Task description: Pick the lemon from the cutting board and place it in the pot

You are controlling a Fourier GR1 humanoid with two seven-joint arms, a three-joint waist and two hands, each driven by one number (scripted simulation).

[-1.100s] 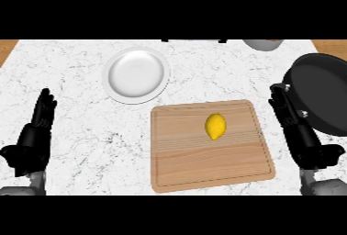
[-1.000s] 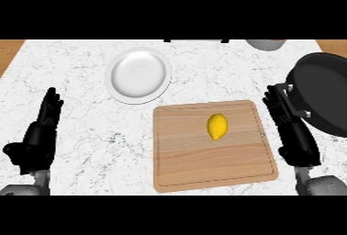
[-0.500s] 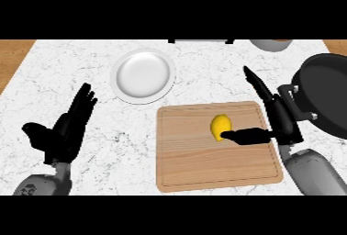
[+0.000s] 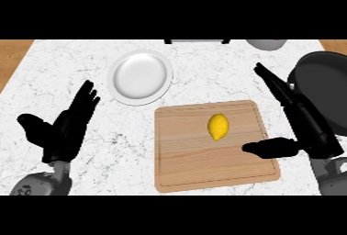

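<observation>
Lemon (image 4: pixel 217 126): on cutting board (image 4: pixel 203 160), upper-mid, untouched.
Pot (image 4: pixel 328 92): black, far right, beside board.
Right robot hand (image 4: pixel 305 126): open, fingers straight, thumb over board near lemon, holds nothing.
Left robot hand (image 4: pixel 64 126): open, over tabletop (image 4: pixel 68 64), left.
Plate (image 4: pixel 140 76): white, above-left of board.

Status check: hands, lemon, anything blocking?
Both hands open: right hand at the cutting board's right edge, thumb over the wood; left hand over the counter. Lemon on board, untouched. Nothing between hand and lemon.
</observation>
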